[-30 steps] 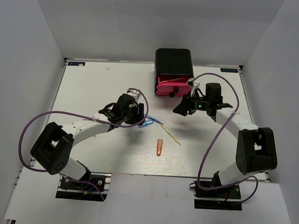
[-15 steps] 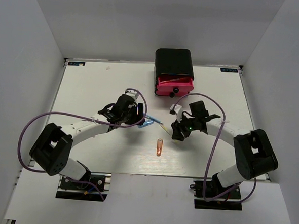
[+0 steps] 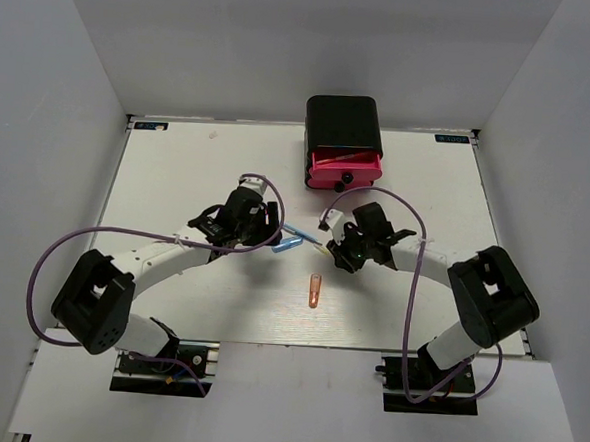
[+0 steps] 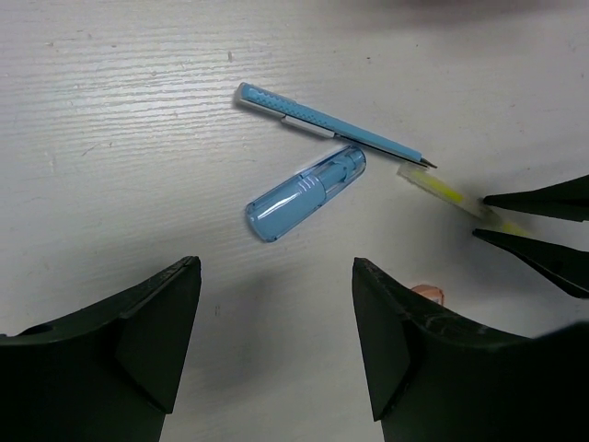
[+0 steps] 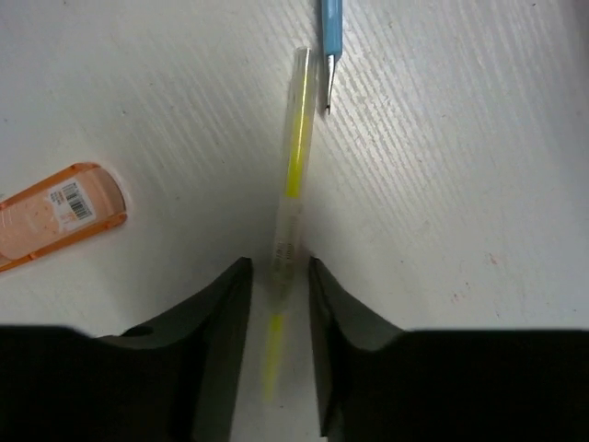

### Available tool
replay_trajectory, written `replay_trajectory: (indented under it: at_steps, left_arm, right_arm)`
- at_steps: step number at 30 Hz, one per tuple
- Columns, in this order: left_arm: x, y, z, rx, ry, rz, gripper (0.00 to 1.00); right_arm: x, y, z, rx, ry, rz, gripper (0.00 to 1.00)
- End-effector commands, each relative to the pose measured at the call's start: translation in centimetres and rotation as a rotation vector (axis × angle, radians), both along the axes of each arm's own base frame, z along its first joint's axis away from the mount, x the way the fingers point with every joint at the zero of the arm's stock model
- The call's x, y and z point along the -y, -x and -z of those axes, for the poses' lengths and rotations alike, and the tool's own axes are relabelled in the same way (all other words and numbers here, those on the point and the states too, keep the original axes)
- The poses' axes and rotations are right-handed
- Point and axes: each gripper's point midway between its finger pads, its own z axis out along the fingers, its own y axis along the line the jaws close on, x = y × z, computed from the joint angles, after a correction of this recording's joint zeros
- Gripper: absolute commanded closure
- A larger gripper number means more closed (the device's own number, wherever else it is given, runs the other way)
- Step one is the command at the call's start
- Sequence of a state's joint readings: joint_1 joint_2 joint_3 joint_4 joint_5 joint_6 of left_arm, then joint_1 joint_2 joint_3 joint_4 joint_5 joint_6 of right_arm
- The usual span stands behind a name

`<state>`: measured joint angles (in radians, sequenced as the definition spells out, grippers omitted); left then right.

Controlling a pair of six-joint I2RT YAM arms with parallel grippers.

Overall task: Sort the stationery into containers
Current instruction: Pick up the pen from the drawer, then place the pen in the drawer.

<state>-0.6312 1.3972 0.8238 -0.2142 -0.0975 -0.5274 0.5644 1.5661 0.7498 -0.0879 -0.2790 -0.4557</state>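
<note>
Right hand straddles yellow pen, slim gaps either side; left hand spread wide.

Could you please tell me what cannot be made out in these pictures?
Right wrist view: the yellow pen's lower end is blurred.
Right wrist view: the orange marker, cut off by the left edge.
Top view: contents of the pink drawers, covered by the black box and too small.
</note>
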Motion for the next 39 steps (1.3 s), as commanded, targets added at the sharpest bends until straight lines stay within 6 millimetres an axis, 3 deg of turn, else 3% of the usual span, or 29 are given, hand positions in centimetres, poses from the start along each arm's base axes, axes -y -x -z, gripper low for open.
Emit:
replay_trajectory:
  at_steps: [1, 2, 7, 9, 12, 13, 15, 20, 21, 22, 24, 25, 27, 28, 29, 30, 31, 32, 33, 34, 35, 36, 38, 39]
  left_arm:
    - [-0.8, 0.2, -0.8, 0.021, 0.007, -0.036, 0.23]
    - [-1.0, 0.1, -1.1, 0.032, 0.007, -0.043, 0.23]
    - [-1.0, 0.1, -1.1, 0.032, 0.007, -0.043, 0.24]
    - [-1.0, 0.1, -1.1, 0.032, 0.007, -0.043, 0.24]
    - [-1.0, 0.1, -1.1, 0.032, 0.007, -0.043, 0.24]
    - [-1.0, 0.1, -1.1, 0.032, 0.007, -0.043, 0.24]
    - [-1.0, 0.1, -1.1, 0.032, 0.007, -0.043, 0.24]
    - [-0.8, 0.3, -0.9, 0.028, 0.013, -0.035, 0.25]
    - [-0.8, 0.3, -0.9, 0.028, 0.013, -0.035, 0.25]
    - [-0.8, 0.3, -0.9, 0.028, 0.013, -0.035, 0.25]
    - [-0.8, 0.3, -0.9, 0.028, 0.013, -0.035, 0.25]
    - [-1.0, 0.5, -0.8, 0.028, 0.013, -0.035, 0.25]
    - [-1.1, 0.7, -0.8, 0.028, 0.013, -0.035, 0.25]
    - [-1.0, 0.8, -0.8, 0.024, 0.018, -0.028, 0.25]
    - [-0.9, 0.6, -0.9, 0.032, 0.023, -0.028, 0.25]
    - [-1.0, 0.8, -0.6, 0.024, 0.018, -0.028, 0.25]
    - [-1.0, 0.8, -0.9, 0.033, 0.024, -0.028, 0.25]
    - [-1.0, 0.8, -0.9, 0.033, 0.024, -0.028, 0.25]
    - [-1.0, 0.8, -0.9, 0.033, 0.024, -0.028, 0.25]
    - [-1.0, 0.8, -0.9, 0.033, 0.024, -0.028, 0.25]
    - [-1.0, 0.8, -1.2, 0.040, 0.030, -0.028, 0.25]
    - [-1.0, 0.8, -1.5, 0.048, 0.035, -0.028, 0.25]
    - [-1.3, 1.2, -1.1, 0.040, 0.030, -0.028, 0.25]
    - [-1.4, 1.1, -1.5, 0.054, 0.032, -0.035, 0.25]
  right_arm:
    - [1.6, 0.0, 1.4, 0.036, 0.097, 0.047, 0.66]
    - [2.0, 0.2, 1.9, 0.044, 0.112, 0.047, 0.75]
    - [4.1, 0.4, 2.1, 0.108, 0.179, 0.058, 0.88]
    - [4.1, 1.6, 2.3, 0.084, 0.162, 0.022, 0.95]
    - [3.4, 2.5, 0.7, 0.108, 0.092, -0.032, 1.00]
    - [2.9, 2.0, -1.3, 0.158, 0.041, -0.034, 1.00]
    - [1.5, 2.3, -3.2, 0.177, -0.048, -0.084, 1.00]
    - [-2.0, 1.4, -11.4, 0.349, -0.289, -0.178, 1.00]
    - [-2.4, 0.9, -12.5, 0.376, -0.314, -0.176, 1.00]
    - [-2.9, -0.3, -14.9, 0.427, -0.349, -0.170, 1.00]
    - [-3.3, -1.2, -16.0, 0.439, -0.373, -0.146, 1.00]
    - [-3.5, -2.9, -19.1, 0.516, -0.413, -0.126, 1.00]
    - [-3.9, -4.5, -20.8, 0.548, -0.434, -0.104, 1.00]
    - [-3.9, -6.0, -23.4, 0.622, -0.465, -0.087, 1.00]
    - [-4.1, -6.8, -23.5, 0.625, -0.465, -0.078, 1.00]
    - [-4.4, -8.0, -25.1, 0.664, -0.481, -0.074, 1.00]
    - [-4.1, -9.4, -25.0, 0.669, -0.473, -0.058, 1.00]
    - [-4.6, -10.4, -28.2, 0.728, -0.509, -0.065, 1.00]
    - [-4.2, -12.2, -27.1, 0.699, -0.504, -0.040, 1.00]
    - [-4.4, -12.6, -27.6, 0.700, -0.517, -0.041, 1.00]
    - [-4.9, -13.0, -30.3, 0.742, -0.560, -0.073, 1.00]
    - [-4.7, -13.9, -29.5, 0.717, -0.562, -0.079, 1.00]
    - [-5.2, -14.2, -31.3, 0.748, -0.595, -0.124, 1.00]
    - [-4.9, -14.7, -30.8, 0.743, -0.592, -0.148, 1.00]
